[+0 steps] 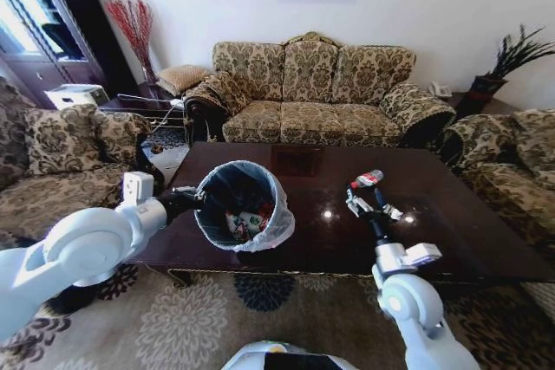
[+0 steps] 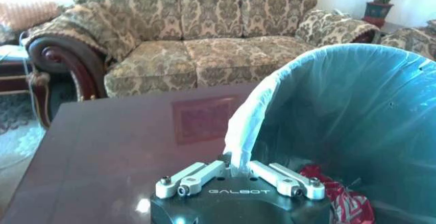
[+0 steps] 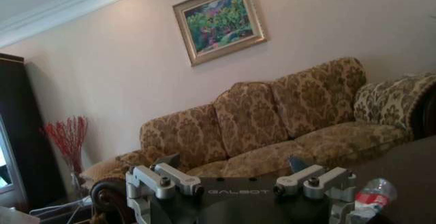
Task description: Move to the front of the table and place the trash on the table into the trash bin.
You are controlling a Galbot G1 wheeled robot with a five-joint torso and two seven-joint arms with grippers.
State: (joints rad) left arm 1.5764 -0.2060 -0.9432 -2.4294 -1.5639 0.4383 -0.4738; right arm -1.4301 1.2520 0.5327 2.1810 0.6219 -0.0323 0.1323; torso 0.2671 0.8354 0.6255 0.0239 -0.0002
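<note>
Your left gripper (image 1: 192, 199) is closed on the rim of the trash bin (image 1: 260, 181), its fingers (image 2: 204, 175) pinched together over the folded edge of the whitish liner. You hold the bin tilted, mouth toward the robot, over the near left part of the table (image 1: 295, 240). Inside it you can see a red-and-white wrapper (image 2: 344, 201) and other colourful litter. Your right gripper (image 1: 371, 205) sits above the right half of the table with its fingers (image 3: 160, 180) spread apart and nothing between them. The clear bottle (image 1: 367, 179) with the red label lies on its side on the tabletop just beyond that gripper, apart from its fingertips and well to the right of the bin.
</note>
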